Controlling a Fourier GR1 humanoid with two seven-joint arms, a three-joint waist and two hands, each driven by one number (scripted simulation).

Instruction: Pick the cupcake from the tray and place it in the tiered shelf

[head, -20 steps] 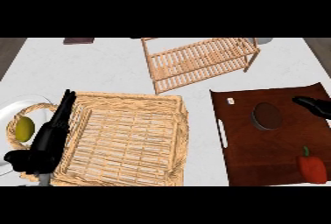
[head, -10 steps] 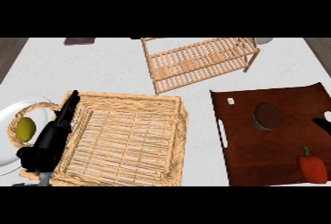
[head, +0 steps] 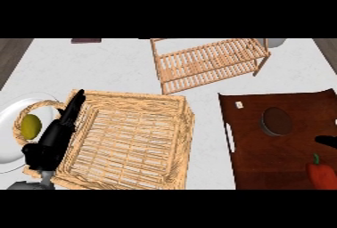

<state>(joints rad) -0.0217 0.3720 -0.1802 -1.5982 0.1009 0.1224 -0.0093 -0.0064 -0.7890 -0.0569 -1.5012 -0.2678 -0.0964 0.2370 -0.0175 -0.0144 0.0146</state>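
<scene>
**Cupcake up and left of the right hand**

Only fingertips of the right hand (head: 327,140) show at the frame's right edge; I cannot tell their state. The cupcake (head: 276,121), a dark round disc seen from above, sits up-left of them on the brown tray (head: 263,164). The left hand (head: 58,132), fingers straight, rests far left.

No readable words, numbers, brands or signs anywhere, a small pale tag (head: 240,104) on the dark brown tray (head: 289,173) near its far left corner, whatever is marked on it too small to make out
</scene>
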